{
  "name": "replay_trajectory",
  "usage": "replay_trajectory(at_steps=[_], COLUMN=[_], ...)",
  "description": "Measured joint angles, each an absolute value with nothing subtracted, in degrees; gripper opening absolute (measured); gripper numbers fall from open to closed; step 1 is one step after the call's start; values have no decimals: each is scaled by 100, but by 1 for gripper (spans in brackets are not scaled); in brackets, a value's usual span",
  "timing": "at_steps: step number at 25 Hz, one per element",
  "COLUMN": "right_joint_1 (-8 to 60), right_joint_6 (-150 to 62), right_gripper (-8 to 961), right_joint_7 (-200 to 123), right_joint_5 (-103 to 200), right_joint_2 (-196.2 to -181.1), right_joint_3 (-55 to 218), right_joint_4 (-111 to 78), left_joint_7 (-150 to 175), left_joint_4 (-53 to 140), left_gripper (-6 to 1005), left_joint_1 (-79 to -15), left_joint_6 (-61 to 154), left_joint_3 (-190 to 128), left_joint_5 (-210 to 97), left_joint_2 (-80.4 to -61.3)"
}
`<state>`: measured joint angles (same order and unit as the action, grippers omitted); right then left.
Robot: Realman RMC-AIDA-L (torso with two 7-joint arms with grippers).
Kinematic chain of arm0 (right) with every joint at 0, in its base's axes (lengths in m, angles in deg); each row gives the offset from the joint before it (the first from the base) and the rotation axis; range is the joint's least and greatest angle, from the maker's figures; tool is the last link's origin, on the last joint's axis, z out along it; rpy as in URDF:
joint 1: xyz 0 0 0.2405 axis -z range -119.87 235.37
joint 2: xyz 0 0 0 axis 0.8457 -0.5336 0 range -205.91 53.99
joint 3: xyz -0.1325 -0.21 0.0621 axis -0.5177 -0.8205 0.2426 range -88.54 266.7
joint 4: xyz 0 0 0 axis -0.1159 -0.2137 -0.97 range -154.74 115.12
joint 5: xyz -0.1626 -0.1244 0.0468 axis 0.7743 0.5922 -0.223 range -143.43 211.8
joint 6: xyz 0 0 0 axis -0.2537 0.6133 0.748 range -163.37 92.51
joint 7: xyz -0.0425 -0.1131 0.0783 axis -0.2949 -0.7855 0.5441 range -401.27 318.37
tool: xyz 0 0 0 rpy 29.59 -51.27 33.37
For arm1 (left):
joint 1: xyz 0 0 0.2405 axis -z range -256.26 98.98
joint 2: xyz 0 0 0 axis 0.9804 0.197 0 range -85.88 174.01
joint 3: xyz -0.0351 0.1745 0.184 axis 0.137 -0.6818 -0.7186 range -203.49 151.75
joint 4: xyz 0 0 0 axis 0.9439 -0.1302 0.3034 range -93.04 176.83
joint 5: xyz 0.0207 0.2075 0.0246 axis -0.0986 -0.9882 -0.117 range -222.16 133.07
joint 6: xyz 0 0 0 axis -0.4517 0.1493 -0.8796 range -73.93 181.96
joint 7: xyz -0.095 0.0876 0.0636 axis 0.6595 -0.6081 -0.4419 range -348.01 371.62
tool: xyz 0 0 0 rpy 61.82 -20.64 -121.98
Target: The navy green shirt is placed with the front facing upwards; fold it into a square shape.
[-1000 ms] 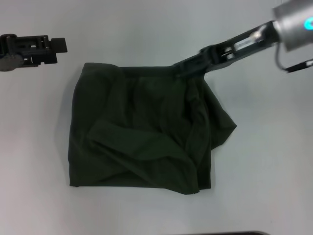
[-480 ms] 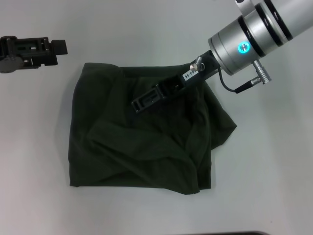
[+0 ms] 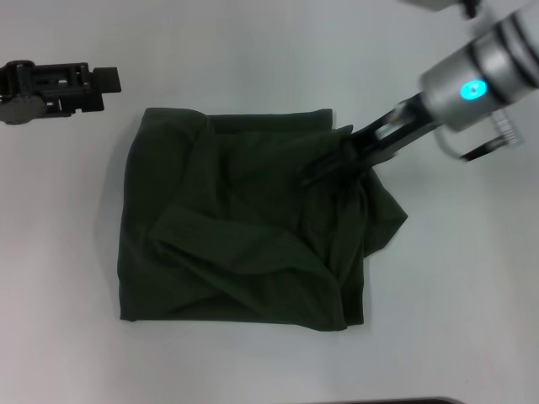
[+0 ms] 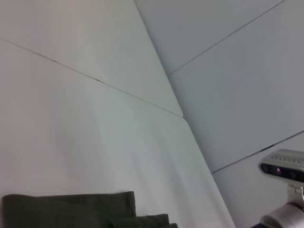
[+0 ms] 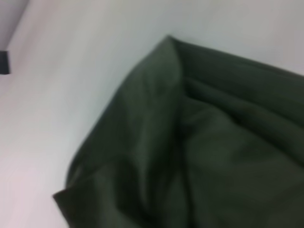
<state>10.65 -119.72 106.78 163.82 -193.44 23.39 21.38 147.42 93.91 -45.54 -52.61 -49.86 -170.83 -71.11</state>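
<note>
Dark olive-green cotton shirt (image 3: 244, 227) lay crumpled in rough square on white table (image 3: 253, 50), right gripper (image 3: 324, 168) over shirt's upper right, finger state can't tell, left gripper (image 3: 105, 80) parked beyond shirt's upper-left corner, finger state can't tell.

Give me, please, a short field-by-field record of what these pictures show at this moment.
surface: white table
garment: dark green shirt, folded into a rough, rumpled square, a bulge of cloth sticking out on its right side
lettering: none showing
right gripper: over the shirt's upper right part, at the cloth
left gripper: off the shirt, above the table beyond its far left corner
fold state: not yet neat
</note>
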Motion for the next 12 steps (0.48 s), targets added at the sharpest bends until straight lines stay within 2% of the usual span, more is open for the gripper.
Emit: replay_trajectory(at_steps=[4,8,12], right_joint_1=[1568,1880,1879], right_joint_6=[-12468,-12822,-13045], right_gripper=[926,925,924], right_joint_7=[10873,10798,10546], right_joint_5=[16438,16381,16173], right_joint_2=[-19191,-19161,-19163], right_joint_3=[2893,3897,4158], right_joint_4=[3098,3707,3433], left_joint_7=[14741,14743,14743], left_joint_4=[9368,9366,9365], left_gripper=[727,727,727], left_joint_1=[-4544,-4527,-4513], left_joint_6=[-5246,-5257,-5257], left_joint_3=[-4987,-4987,-4986], left_joint_5=[-17083,-17083,-17083], left_joint_2=[-7102,-7094,-7091])
